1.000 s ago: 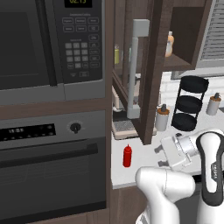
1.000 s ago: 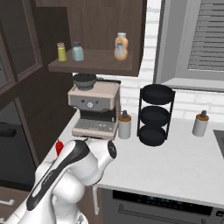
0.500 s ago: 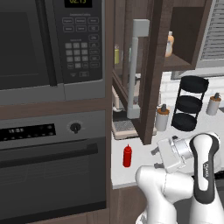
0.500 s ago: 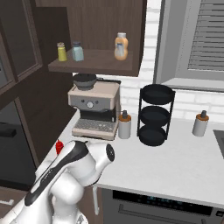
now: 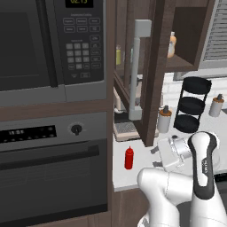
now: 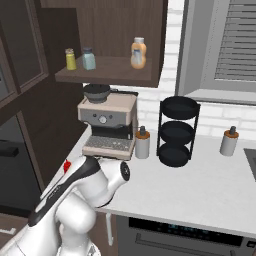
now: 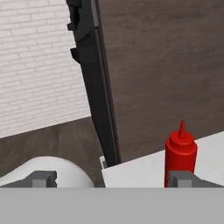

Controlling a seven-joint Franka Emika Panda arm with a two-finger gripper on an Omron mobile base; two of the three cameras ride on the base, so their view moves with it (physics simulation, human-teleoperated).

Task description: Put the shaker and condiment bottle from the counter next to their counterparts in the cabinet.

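The condiment bottle [image 5: 129,158] stands upright on the white counter [image 5: 146,170], near its left front corner, just below the cabinet's open door [image 5: 155,75]. In the hand view the red bottle [image 7: 180,151] sits at the lower right, behind the right fingertip [image 7: 183,178]. My gripper [image 7: 113,178] is open with nothing between its tips, low over the counter and to the right of the bottle, apart from it. From the left base its hand [image 5: 170,151] points toward the bottle. A pale blue-grey shaker [image 6: 88,58] stands on the cabinet shelf [image 6: 107,75] beside a yellow one [image 6: 71,59].
An amber bottle [image 6: 138,52] is on the same shelf. An espresso machine [image 6: 107,125], a white canister [image 6: 142,142], a black tiered rack [image 6: 177,132] and another canister [image 6: 229,141] line the back of the counter. The door's silver bar handle [image 5: 138,66] hangs over the bottle.
The hand has shifted slightly left toward the red bottle. The jaws have stayed open and the bottle has not moved.
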